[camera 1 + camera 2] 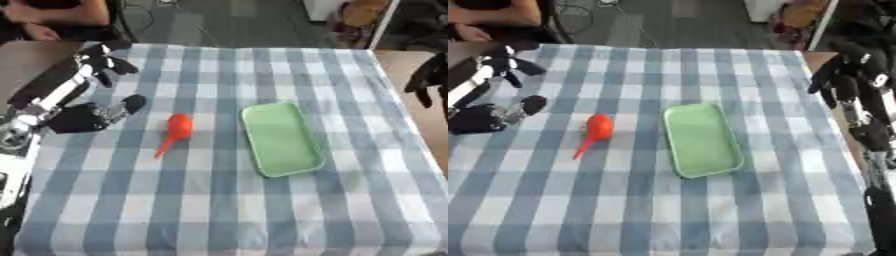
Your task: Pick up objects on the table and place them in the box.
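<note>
An orange-red bulb with a thin tapered tail [176, 130] lies on the checked cloth, left of centre. Right of it sits a shallow light-green box [280, 138], which holds nothing. My left hand [108, 58] hovers over the table's far left corner with its dark fingers spread, holding nothing and well away from the bulb. A black and silver thing [98, 114] lies next to my left forearm; I cannot tell whether it is a loose object or part of the arm. My right hand [831, 70] hangs off the table's right edge with its fingers relaxed, holding nothing.
The table [227, 210] carries a blue and white checked cloth, bare across its near half. My right arm [871, 135] runs down the right side. A person sits beyond the far left corner. Cables and a chair stand on the floor behind.
</note>
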Robot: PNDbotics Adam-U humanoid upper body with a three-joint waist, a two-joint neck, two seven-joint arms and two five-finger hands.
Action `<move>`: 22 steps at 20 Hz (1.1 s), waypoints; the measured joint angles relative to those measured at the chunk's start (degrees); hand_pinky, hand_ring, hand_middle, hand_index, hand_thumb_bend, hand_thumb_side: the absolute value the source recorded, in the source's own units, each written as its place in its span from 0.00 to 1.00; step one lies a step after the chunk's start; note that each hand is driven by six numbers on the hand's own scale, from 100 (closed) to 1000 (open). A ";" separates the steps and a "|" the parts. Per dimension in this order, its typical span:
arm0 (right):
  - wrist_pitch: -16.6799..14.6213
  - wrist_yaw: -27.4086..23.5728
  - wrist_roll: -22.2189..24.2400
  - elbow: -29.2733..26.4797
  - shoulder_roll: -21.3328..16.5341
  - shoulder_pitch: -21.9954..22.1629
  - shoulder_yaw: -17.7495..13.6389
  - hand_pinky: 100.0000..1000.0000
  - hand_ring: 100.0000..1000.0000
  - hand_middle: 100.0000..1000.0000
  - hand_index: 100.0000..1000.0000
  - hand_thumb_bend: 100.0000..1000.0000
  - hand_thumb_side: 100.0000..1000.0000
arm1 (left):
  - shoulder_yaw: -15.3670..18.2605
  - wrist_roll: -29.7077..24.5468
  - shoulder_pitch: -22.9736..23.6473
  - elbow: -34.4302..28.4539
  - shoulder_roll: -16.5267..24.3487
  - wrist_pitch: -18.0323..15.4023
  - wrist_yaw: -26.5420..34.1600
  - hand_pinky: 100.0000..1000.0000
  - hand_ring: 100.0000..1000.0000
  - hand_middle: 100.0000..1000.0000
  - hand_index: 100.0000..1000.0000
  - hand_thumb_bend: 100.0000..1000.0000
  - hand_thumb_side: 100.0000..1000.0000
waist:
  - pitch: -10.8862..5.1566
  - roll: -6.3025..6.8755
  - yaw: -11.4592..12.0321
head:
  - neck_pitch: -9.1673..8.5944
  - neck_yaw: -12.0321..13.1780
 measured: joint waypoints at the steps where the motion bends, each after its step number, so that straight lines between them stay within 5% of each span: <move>1: 0.02 -0.02 0.03 0.00 0.00 0.00 0.05 0.00 0.38 0.46 0.88 0.00 0.59 | -0.31 -0.06 -0.47 0.67 0.00 -0.34 -0.37 0.56 0.68 0.91 0.79 0.78 0.82 | 0.00 -0.01 0.00 | 0.00 0.00; 2: 0.06 -0.04 0.07 0.01 0.00 0.00 0.09 0.00 0.38 0.46 0.88 0.00 0.59 | -0.55 -0.10 -0.90 1.33 0.00 -0.68 -0.76 0.57 0.67 0.78 0.80 0.77 0.83 | 0.00 -0.01 -0.01 | 0.00 0.01; 4: 0.07 -0.15 0.11 0.01 0.00 0.00 0.23 0.00 0.38 0.46 0.88 0.00 0.59 | -0.99 -0.11 -1.35 2.50 -0.01 -1.27 -1.47 0.58 0.67 0.76 0.80 0.77 0.84 | 0.00 -0.03 -0.01 | 0.00 0.01; 22: 0.00 -0.45 0.20 0.03 0.00 -0.01 0.24 0.00 0.38 0.46 0.88 0.00 0.59 | -2.11 -0.26 -3.64 7.61 -0.16 -3.28 -4.76 0.59 0.67 0.78 0.81 0.80 0.84 | 0.00 -0.17 -0.02 | 0.00 0.03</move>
